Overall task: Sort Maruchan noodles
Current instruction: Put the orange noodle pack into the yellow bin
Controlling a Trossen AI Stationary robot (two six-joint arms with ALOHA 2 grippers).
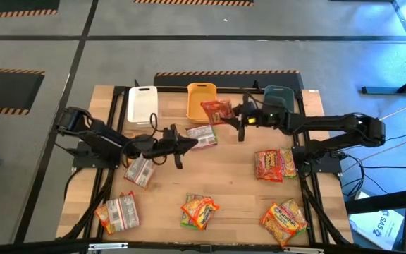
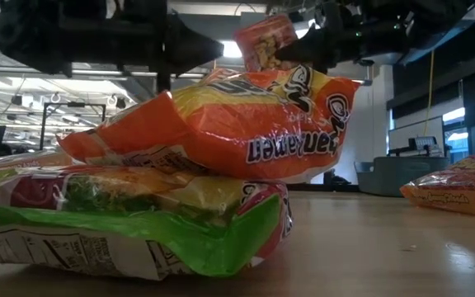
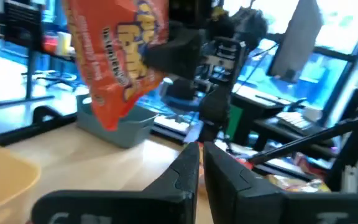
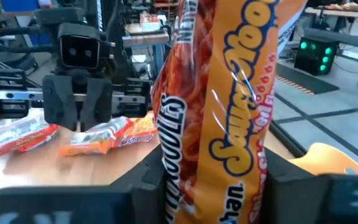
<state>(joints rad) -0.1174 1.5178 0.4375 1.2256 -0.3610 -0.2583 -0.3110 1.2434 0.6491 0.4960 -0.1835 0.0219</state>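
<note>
Red packet (image 1: 216,111) in right gripper (image 1: 237,111), beside orange bin (image 1: 201,93) rim.

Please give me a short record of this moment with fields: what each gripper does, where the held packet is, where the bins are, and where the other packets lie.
right gripper: shut on a red noodle packet, held above the table
held packet position: beside the orange bin, between it and the grey-blue bin
left gripper: shut, empty, near a packet lying label-side down
bins: white bin, orange bin and grey-blue bin in a row along the far edge
other packets: scattered on the table, several near the front edge
</note>
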